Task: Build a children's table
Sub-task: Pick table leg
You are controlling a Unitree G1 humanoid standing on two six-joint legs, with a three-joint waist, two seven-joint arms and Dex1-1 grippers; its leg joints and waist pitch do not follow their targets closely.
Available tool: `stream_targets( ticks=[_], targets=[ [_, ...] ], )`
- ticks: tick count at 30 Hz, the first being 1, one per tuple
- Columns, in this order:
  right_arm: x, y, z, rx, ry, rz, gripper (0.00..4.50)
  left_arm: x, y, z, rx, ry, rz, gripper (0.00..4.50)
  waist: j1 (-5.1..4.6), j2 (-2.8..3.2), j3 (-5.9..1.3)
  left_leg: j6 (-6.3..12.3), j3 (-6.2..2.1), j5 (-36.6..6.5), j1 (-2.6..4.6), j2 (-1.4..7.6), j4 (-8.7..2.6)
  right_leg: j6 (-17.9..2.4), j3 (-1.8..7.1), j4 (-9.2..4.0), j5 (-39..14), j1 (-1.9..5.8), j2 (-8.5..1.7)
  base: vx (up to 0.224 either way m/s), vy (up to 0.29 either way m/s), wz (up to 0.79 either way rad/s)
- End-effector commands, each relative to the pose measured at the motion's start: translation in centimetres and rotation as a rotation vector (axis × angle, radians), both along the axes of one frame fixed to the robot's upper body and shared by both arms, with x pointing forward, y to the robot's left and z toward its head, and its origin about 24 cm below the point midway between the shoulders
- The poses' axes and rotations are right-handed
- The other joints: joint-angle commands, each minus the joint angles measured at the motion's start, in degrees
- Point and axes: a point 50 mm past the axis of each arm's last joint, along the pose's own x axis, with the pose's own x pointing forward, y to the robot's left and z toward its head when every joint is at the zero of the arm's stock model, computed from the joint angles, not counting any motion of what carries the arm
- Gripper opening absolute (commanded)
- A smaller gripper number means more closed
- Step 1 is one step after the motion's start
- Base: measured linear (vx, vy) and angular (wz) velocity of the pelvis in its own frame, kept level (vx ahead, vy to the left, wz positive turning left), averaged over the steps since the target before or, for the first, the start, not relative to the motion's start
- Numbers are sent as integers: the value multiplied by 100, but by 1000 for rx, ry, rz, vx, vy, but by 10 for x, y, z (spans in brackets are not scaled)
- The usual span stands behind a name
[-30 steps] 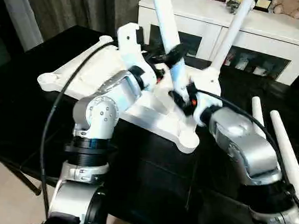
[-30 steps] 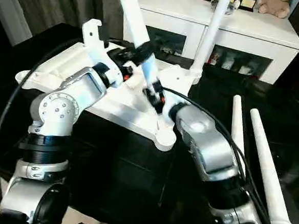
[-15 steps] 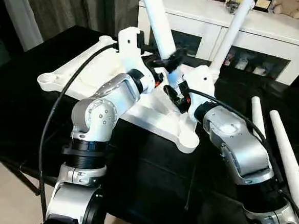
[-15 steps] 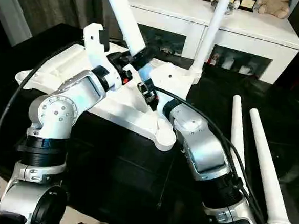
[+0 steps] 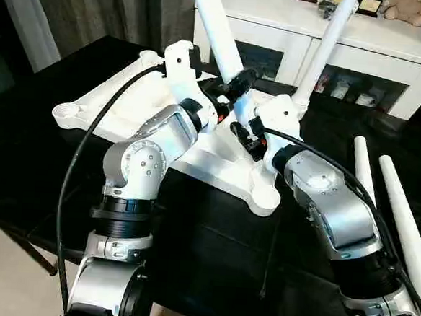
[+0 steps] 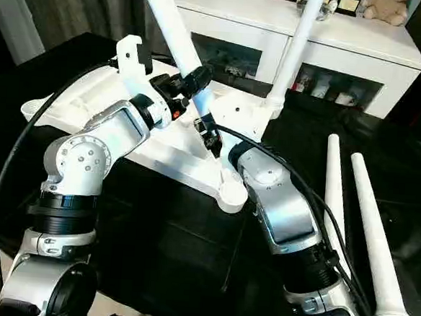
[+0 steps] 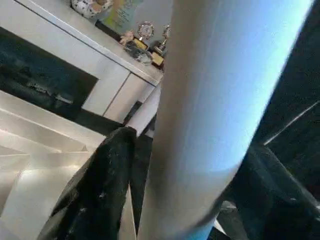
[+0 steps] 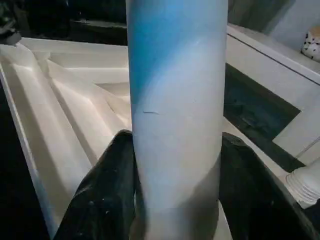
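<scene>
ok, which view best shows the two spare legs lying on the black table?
The right eye view: both spare legs lie side by side, at the right of the black table. The left eye view cuts the outer one off at the frame edge.

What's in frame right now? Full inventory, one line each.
tabletop: 1, white, upside down on the black work table, ribbed side up
fitted leg: 1, white, standing in the far corner socket
held leg: 1, white, tilted above the tabletop
loose legs: 2, white, lying on the black work table at the right
low cabinet: 1, white, behind, small items on top
curtain: 1, dark, back left
left gripper: fingers around the held leg
right gripper: fingers around the held leg, lower down
</scene>
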Motion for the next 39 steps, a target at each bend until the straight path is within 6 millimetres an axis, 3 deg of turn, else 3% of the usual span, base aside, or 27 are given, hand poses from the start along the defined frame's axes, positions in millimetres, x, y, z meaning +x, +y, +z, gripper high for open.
stream_targets(
  ticks=[1,3,5,6,12,20,23,32,33,39],
  targets=[
    [-2,4,15,37,-60,66,224,1,4,5,12,-24,8,276,-33,-12,-376,-99,-67,-861,74,205,-380,-713,236,-374,-790,310,-362,0,0,0],
    [-8,6,23,139,-36,154,261,0,6,8,47,-52,-22,254,-28,-13,-375,-50,-72,-900,78,211,-385,-687,236,-374,-814,310,-366,0,0,0],
    [-10,4,25,171,-20,179,264,-1,6,10,62,-64,-50,244,-42,-38,-378,-1,-76,-795,69,222,-388,-696,232,-354,-673,310,-358,0,0,0],
    [-10,2,26,187,-11,190,277,-2,7,11,71,-71,-67,238,-33,-24,-381,20,-73,-793,78,217,-385,-709,233,-342,-662,312,-363,0,0,0],
    [-25,-32,31,257,175,427,333,-22,15,25,130,-162,-377,198,27,11,-374,16,-57,-754,100,222,-377,-929,230,-319,-580,313,-356,0,0,0],
    [-33,-49,36,314,268,495,394,-33,21,42,98,-234,-536,190,29,-1,-361,-29,-61,-784,83,220,-380,-967,223,-361,-1052,316,-379,0,0,0],
    [-38,-54,38,359,330,543,395,-41,22,51,86,-276,-639,189,31,8,-366,-28,-62,-775,89,214,-376,-978,222,-363,-1091,314,-374,0,0,0],
    [-51,-48,29,333,460,622,395,-44,23,53,106,-297,-693,188,50,8,-375,-87,-61,-688,83,220,-372,-979,218,-356,-1031,315,-376,0,0,0],
    [-51,-47,27,332,471,619,361,-45,23,53,106,-301,-702,188,47,-4,-371,-91,-58,-692,83,218,-373,-961,222,-361,-1083,316,-381,0,0,0],
    [-51,-46,25,336,504,623,322,-47,23,52,114,-311,-721,188,49,-2,-373,-106,-61,-664,81,223,-374,-932,222,-356,-1107,313,-383,0,0,0]
  ],
)
